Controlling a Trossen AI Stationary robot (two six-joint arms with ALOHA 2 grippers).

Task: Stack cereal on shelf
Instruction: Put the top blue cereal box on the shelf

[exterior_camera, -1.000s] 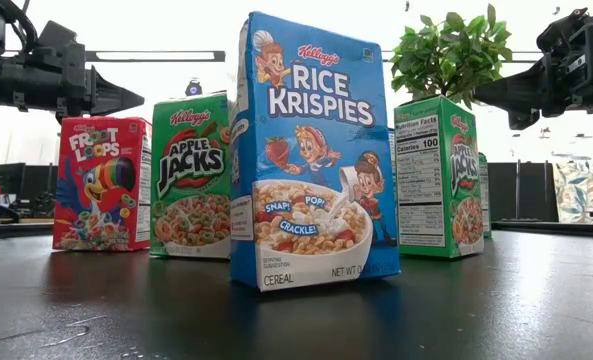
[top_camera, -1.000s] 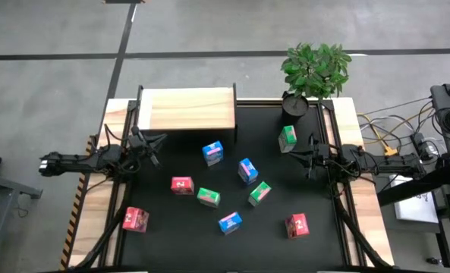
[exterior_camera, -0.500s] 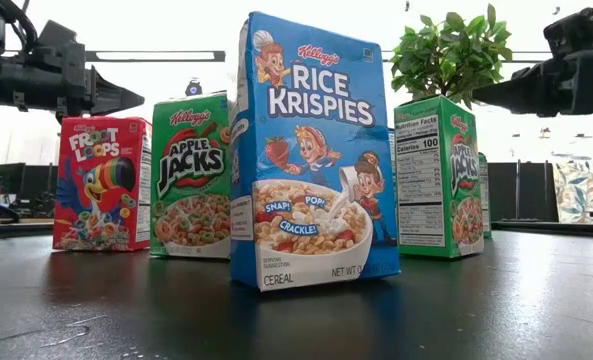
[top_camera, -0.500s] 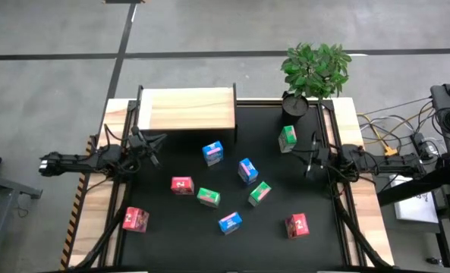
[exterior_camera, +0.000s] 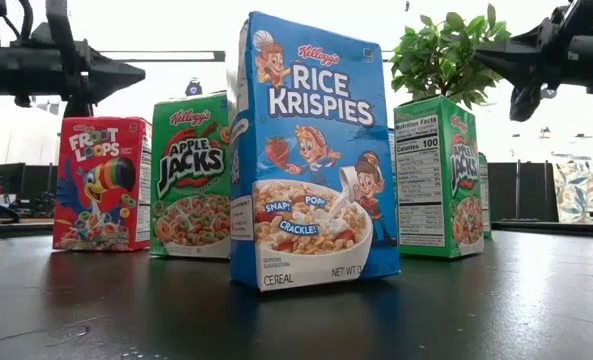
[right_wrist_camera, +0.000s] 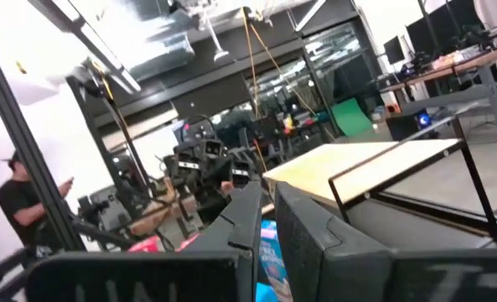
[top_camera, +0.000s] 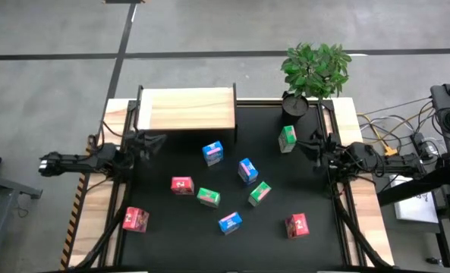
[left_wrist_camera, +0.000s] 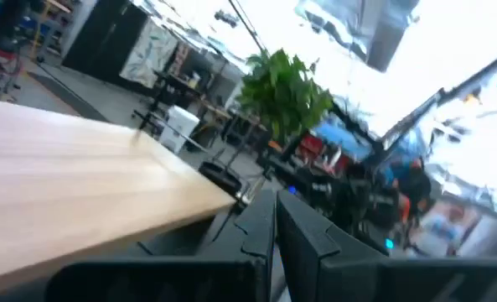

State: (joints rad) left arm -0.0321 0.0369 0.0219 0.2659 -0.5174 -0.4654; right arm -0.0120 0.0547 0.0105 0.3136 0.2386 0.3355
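Note:
Several small cereal boxes stand scattered on the black mat: blue ones (top_camera: 213, 152) (top_camera: 247, 170) (top_camera: 230, 222), red ones (top_camera: 182, 185) (top_camera: 135, 219) (top_camera: 297, 224), green ones (top_camera: 287, 139) (top_camera: 208, 197) (top_camera: 259, 193). In the low view a blue box (exterior_camera: 311, 150) stands upright on its bottom end nearest the camera. The pale wooden shelf (top_camera: 187, 108) stands at the far left of the mat. My left gripper (top_camera: 160, 139) (left_wrist_camera: 275, 220) hangs shut at the mat's left edge, just in front of the shelf. My right gripper (top_camera: 312, 142) (right_wrist_camera: 266, 210) hangs shut at the right edge, beside the far green box.
A potted plant (top_camera: 316, 72) stands at the far right corner of the table. Cables and gear (top_camera: 407, 144) lie beyond the right edge. A person (right_wrist_camera: 13, 210) shows in the room behind, in the right wrist view. Bare mat (top_camera: 171, 243) lies along the near edge.
Both grippers have rolled about their own pointing lines and tipped their fingertips upward, staying shut. The right gripper has also risen a little. No cereal box has moved.

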